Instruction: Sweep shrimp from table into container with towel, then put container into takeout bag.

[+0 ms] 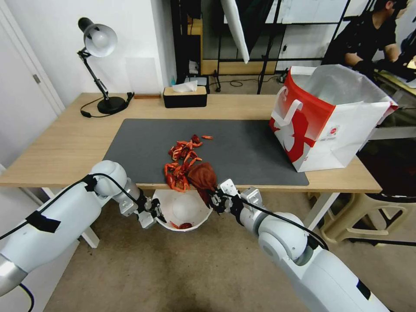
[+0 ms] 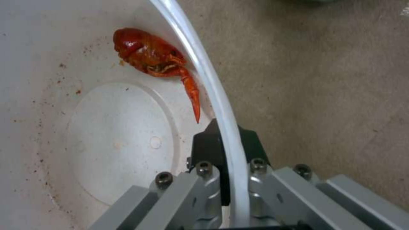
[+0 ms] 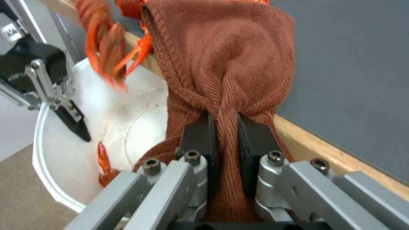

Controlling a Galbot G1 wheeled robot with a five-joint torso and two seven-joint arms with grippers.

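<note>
A heap of red-orange shrimp (image 1: 182, 161) lies on the dark mat of the table (image 1: 65, 147), reaching its front edge. Just below that edge my left gripper (image 1: 155, 213) holds the white container (image 1: 182, 208) by its rim (image 2: 221, 105), its fingers (image 2: 209, 143) shut on the wall. One shrimp (image 2: 153, 57) lies inside the container. My right gripper (image 3: 226, 140) is shut on the rust-brown towel (image 3: 226, 57), which rests at the table edge (image 1: 202, 177) at the front of the heap. Blurred shrimp (image 3: 106, 48) hang at the edge above the container (image 3: 55, 166). The red-and-white takeout bag (image 1: 325, 117) stands open at the table's right.
A black tissue box (image 1: 185, 96) and a desk lamp (image 1: 100, 65) stand at the back of the table. A beige stool (image 1: 368, 216) sits on the floor to the right. Carpet lies under the container.
</note>
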